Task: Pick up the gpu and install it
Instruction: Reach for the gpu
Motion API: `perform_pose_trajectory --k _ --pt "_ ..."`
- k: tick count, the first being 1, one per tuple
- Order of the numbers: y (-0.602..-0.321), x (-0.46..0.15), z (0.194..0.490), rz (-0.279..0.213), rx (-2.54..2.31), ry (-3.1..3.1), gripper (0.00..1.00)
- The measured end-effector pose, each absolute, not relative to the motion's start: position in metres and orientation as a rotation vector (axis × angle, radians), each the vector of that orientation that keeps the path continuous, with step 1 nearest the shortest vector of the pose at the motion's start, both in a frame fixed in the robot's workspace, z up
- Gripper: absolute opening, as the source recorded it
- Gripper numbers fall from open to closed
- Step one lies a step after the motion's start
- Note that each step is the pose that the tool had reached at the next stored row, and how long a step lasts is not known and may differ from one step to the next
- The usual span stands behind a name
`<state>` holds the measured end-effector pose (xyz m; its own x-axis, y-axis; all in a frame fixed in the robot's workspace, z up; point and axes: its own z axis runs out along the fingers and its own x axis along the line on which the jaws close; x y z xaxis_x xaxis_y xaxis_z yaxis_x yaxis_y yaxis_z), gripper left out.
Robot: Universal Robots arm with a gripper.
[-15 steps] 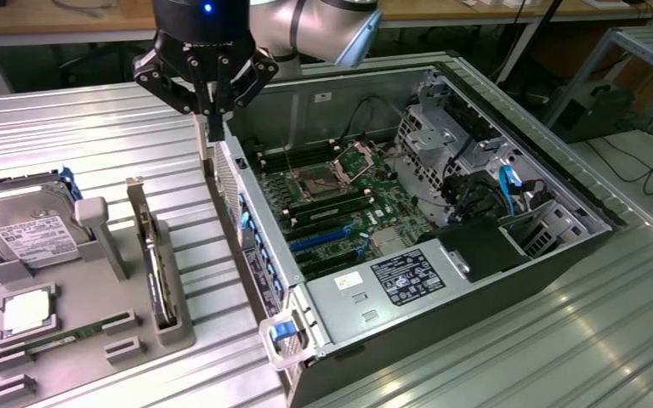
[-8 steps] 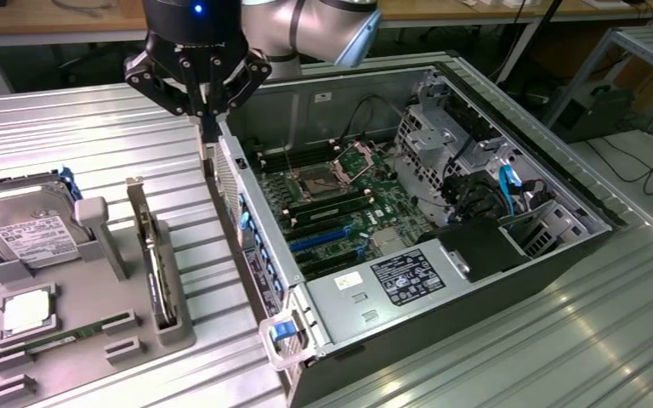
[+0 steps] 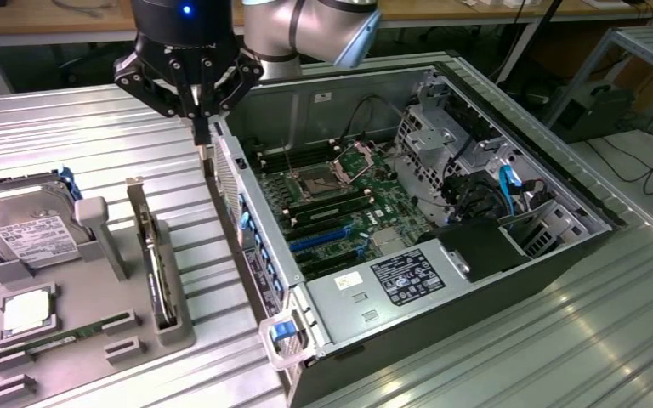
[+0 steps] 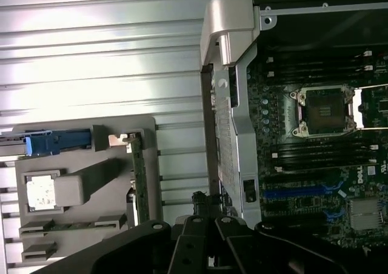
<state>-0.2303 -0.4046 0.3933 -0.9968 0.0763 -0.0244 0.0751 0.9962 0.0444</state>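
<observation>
Exterior view: gripper (image 3: 203,140) is seen hanging over the far end of the perforated wall (image 3: 235,212) of the open computer case (image 3: 496,280). The fingers (image 3: 201,119) are drawn together with nothing clamped between them.

The gpu (image 3: 154,259) is not gripped. It is stood on edge in a slot of the grey holder (image 3: 105,293) on the counter (image 3: 77,127), with its silver bracket (image 3: 137,200) at the far end. It is placed well apart from the fingers, nearer than them and toward the exterior view's left. A hard drive (image 3: 20,234) is propped in the same holder further left. A processor chip (image 3: 28,310) and a green memory stick (image 3: 65,337) are laid at the holder's near side.

Edges: the gpu's long top edge is exposed above its slot. A grey post (image 3: 91,225) of the holder is stood just beside it on the left. A strip of bare ribbed counter is seen between holder and case wall.

Inside the case the motherboard (image 3: 349,208) is laid open from above. Blue expansion slots (image 3: 320,244) are seen just inside the perforated wall, with the processor socket (image 3: 309,183) farther back. On the exterior view's right the room is taken by a drive cage (image 3: 434,136) and cables. The near end is taken by a labelled power supply (image 3: 411,280).
</observation>
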Motion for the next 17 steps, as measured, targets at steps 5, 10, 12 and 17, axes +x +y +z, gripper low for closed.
perform_pose_trajectory --k 5,10,12,17 --pt "-0.405 -0.236 0.393 0.068 0.118 3.112 0.11" --pt "-0.406 -0.241 0.393 0.068 0.118 3.112 0.11" --pt "-0.406 -0.243 0.393 0.068 0.118 3.113 0.11" --pt "-0.407 -0.251 0.393 0.068 0.118 3.113 0.11"
